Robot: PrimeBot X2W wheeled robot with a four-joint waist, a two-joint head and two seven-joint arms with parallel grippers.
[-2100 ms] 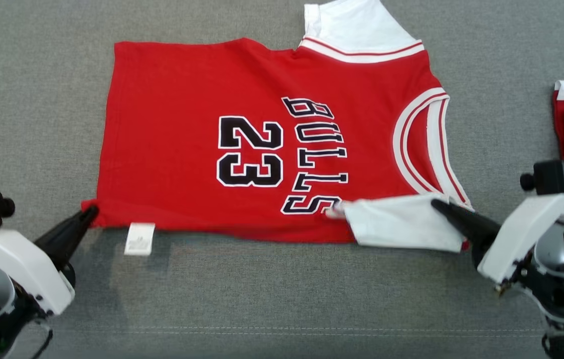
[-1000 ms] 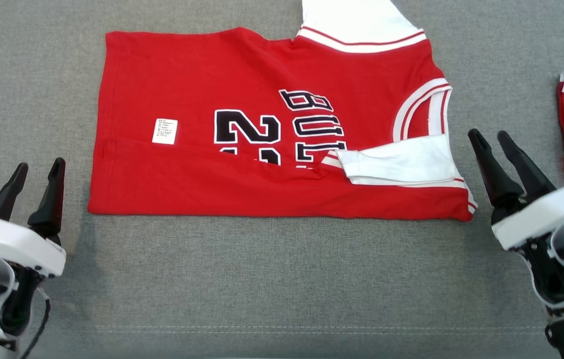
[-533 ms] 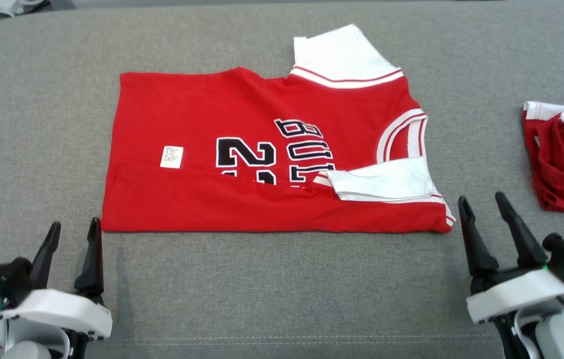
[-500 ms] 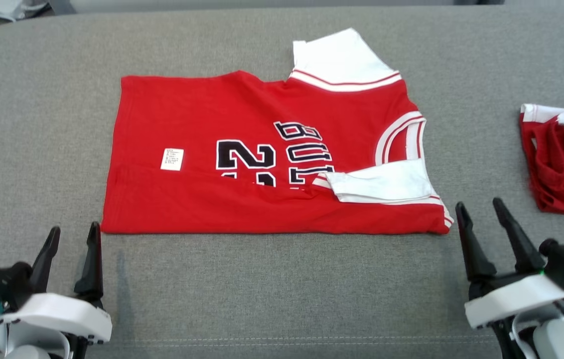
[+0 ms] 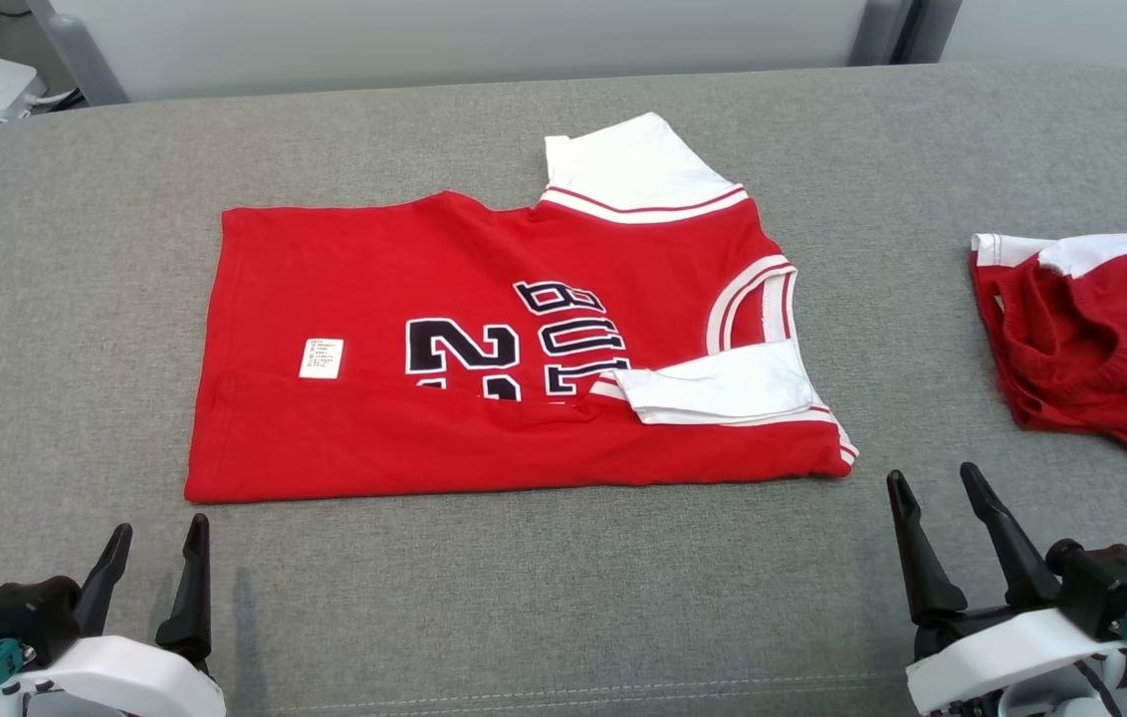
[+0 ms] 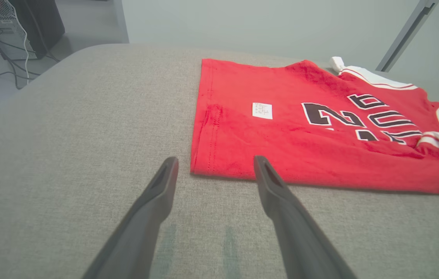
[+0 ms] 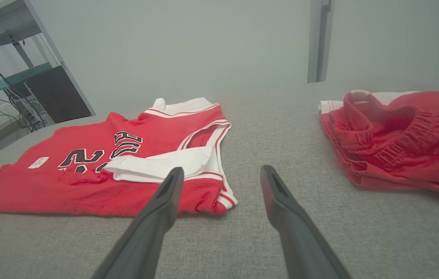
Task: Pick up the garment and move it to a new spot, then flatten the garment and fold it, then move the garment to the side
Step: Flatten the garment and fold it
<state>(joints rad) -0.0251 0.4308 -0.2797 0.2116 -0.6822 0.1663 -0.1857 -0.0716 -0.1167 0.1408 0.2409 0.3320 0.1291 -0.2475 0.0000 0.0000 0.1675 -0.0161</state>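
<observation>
The garment (image 5: 484, 329) is a red jersey with white sleeves and black print, lying flat on the grey cushion with its near long edge folded up over the numbers; a white label sits on the folded flap. The left wrist view shows the jersey (image 6: 305, 128) ahead and to the right, the right wrist view shows the jersey (image 7: 126, 162) ahead and to the left. My left gripper (image 5: 157, 538) stands open in front of the jersey's near left corner, empty. My right gripper (image 5: 934, 481) stands open just beyond its near right corner, empty.
A second red and white garment (image 5: 1091, 339) lies bunched at the right of the cushion, seen close in the right wrist view as a crumpled heap (image 7: 398, 135). The grey cushion (image 5: 544, 597) stretches bare in front of the jersey. Shelving and cables (image 7: 6, 89) stand past the left end.
The near edge of the jersey was folded up over its lower half and let go. Both grippers opened and drew back toward me. The head camera has tilted up, so the whole scene sits lower.
</observation>
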